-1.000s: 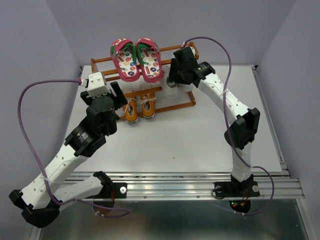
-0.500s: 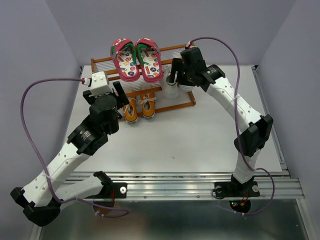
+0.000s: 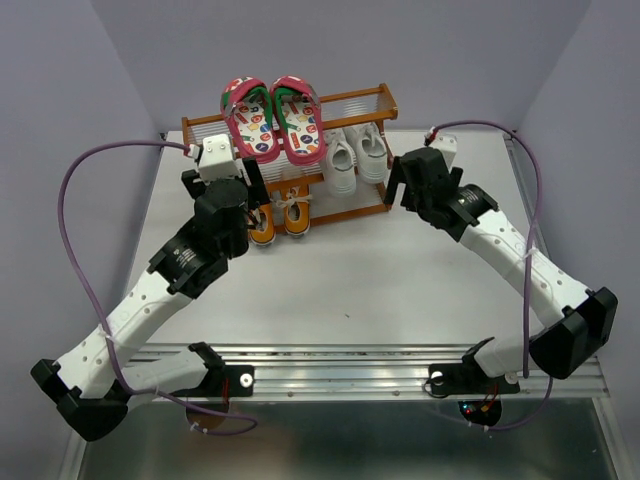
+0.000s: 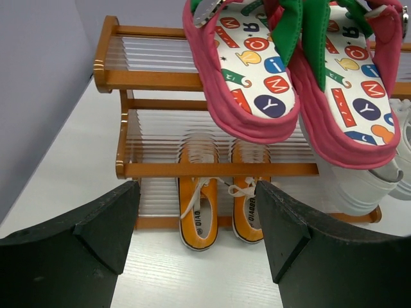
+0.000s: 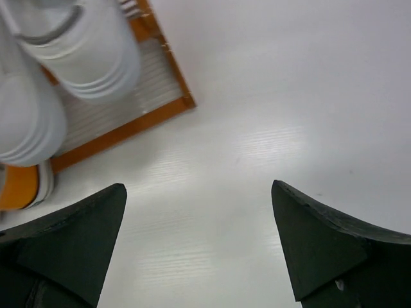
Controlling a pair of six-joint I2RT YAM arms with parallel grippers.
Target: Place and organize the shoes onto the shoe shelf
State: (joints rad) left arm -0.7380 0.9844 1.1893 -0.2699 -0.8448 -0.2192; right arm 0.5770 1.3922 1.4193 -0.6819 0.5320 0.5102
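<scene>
The shoe shelf (image 3: 345,214) stands at the back of the table. The pink pair (image 3: 272,118) lies on its top tier. The orange pair (image 3: 280,218) sits on the bottom tier, left of the white pair (image 3: 356,158) on the middle tier. My left gripper (image 3: 250,185) hovers open in front of the shelf (image 4: 218,169), with the orange shoes (image 4: 199,215) ahead between its fingers and the pink shoes (image 4: 257,70) above. My right gripper (image 3: 395,185) is open and holds nothing, off the shelf's right front corner (image 5: 128,128). The white shoes (image 5: 90,58) lie at that view's upper left.
Purple cables (image 3: 80,250) loop from each arm. Grey walls close in the back and both sides. A metal rail (image 3: 350,370) runs along the near edge by the arm bases.
My right gripper has opened, left the white shoes on the middle tier and pulled back to the right, away from the shelf. The left arm has crept closer to the shelf.
</scene>
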